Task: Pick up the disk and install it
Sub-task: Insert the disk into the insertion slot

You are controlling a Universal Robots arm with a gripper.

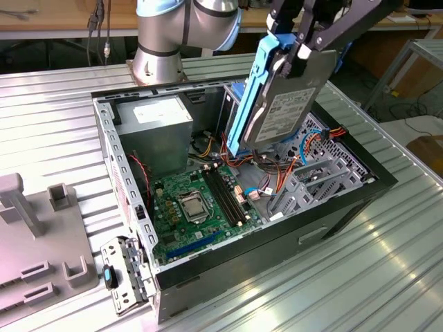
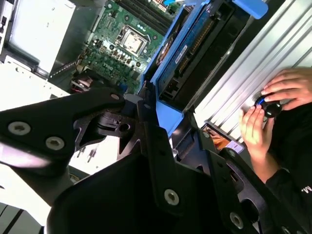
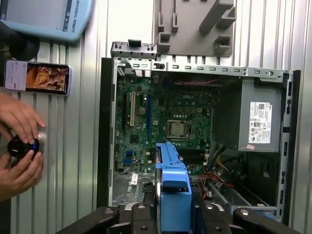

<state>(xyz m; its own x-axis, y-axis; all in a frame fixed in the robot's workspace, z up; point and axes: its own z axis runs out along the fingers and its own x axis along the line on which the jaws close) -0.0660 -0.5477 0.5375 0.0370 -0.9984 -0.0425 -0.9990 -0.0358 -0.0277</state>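
**Above the open case: disk lifted, not yet installed**

Over the far side of the open black desktop computer case (image 1: 277, 257), toward the exterior view's right: flat grey metal disk (image 1: 287, 104) framed by a bright blue plastic carrier rail (image 1: 248, 97), carried tilted, rail toward the exterior view's left, lower end dipping toward the case interior. Black gripper (image 1: 299, 54) with jaws closed on the disk's upper end. Pickup judged complete; seating in a bay outstanding. Receiving bay hidden behind the disk; pad contact masked by the linkage; upper arm cut off. Beside the case, in both wrist views, a person's hands (image 3: 19, 119) on a small black device (image 3: 19, 146) of unclear purpose.
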